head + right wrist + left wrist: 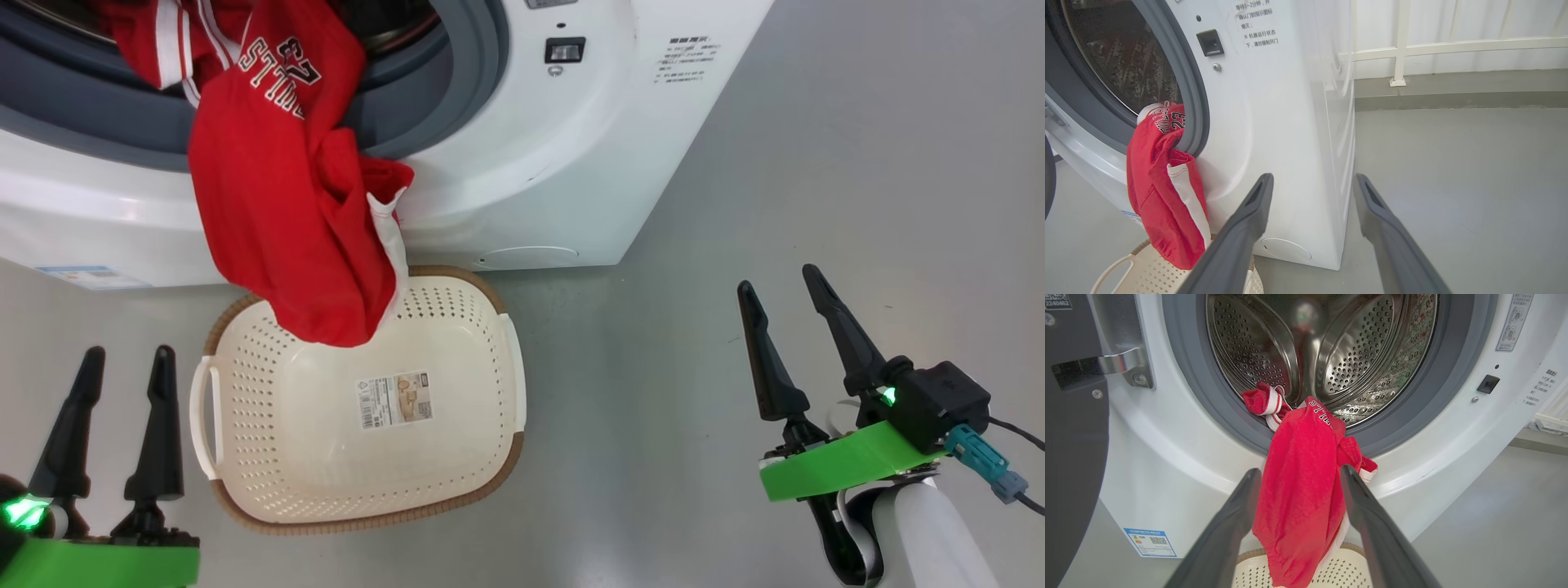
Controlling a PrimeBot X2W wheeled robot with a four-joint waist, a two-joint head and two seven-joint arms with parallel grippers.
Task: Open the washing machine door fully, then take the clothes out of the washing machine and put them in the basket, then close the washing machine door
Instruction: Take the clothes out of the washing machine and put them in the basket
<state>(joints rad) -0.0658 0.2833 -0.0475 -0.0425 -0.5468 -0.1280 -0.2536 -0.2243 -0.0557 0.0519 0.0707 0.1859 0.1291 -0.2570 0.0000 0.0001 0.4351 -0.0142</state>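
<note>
The white washing machine (571,163) stands open, its steel drum (1323,351) bare at the back. Red clothes (277,204) hang out over the grey rubber ring, their lower end dangling into the cream basket (457,457) on the floor in front. The same clothes (1302,498) show in the left wrist view and the clothes (1161,192) in the right wrist view. The washing machine door (1073,437) stands swung open at the left, on its metal hinge (1122,363). My left gripper (126,353) is open, left of the basket. My right gripper (775,278) is open over bare floor, empty.
Grey floor (857,204) stretches to the right of the machine. A white railing (1453,45) and low kerb run behind it. A blue label (1150,542) sits low on the machine's front.
</note>
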